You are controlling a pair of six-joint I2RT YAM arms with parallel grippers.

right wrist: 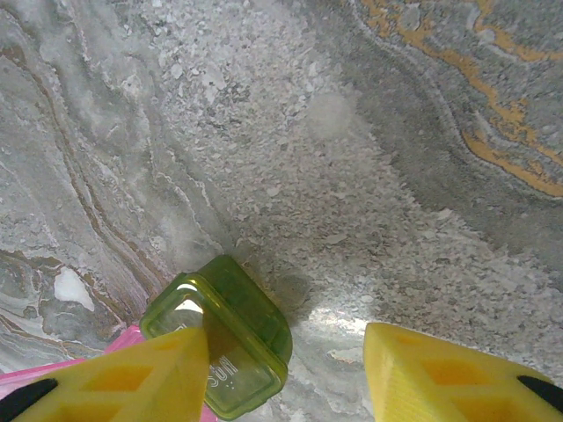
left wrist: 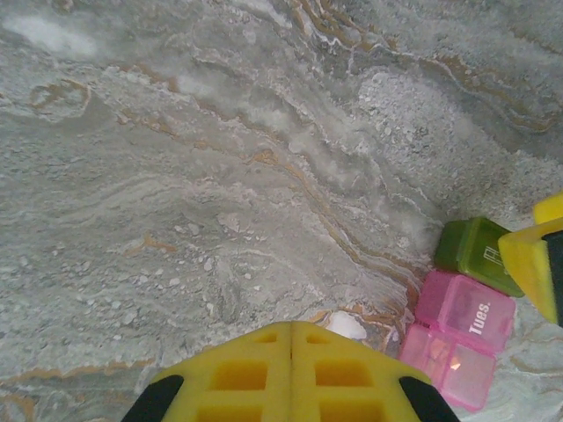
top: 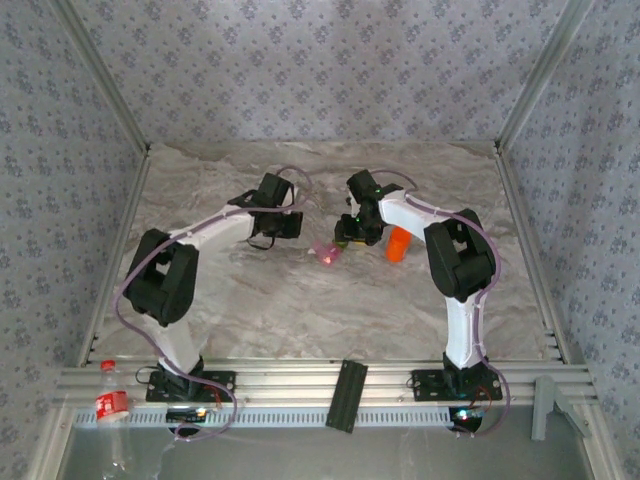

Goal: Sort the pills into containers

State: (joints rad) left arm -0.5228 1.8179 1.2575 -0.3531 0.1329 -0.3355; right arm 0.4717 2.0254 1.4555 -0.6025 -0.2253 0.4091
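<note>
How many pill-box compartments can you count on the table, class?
2, joined as a pair in the middle of the table: the olive-green compartment lies beside the open right gripper; the pink compartment adjoins it. Others may be hidden.

Soft, even light fills the top view, which is slightly hazy and low in contrast. The arms cast only faint shadows on the counter [top: 300, 310]. Both wrist views are bright and sharp on the marble, while the left end effector [left wrist: 292, 327] and right end effector [right wrist: 283, 334] blur at the near edge. White glare sits on the olive-green compartment [right wrist: 224, 338], with a soft shadow to its right. A small glint marks the pink compartment [left wrist: 457, 338].
</note>
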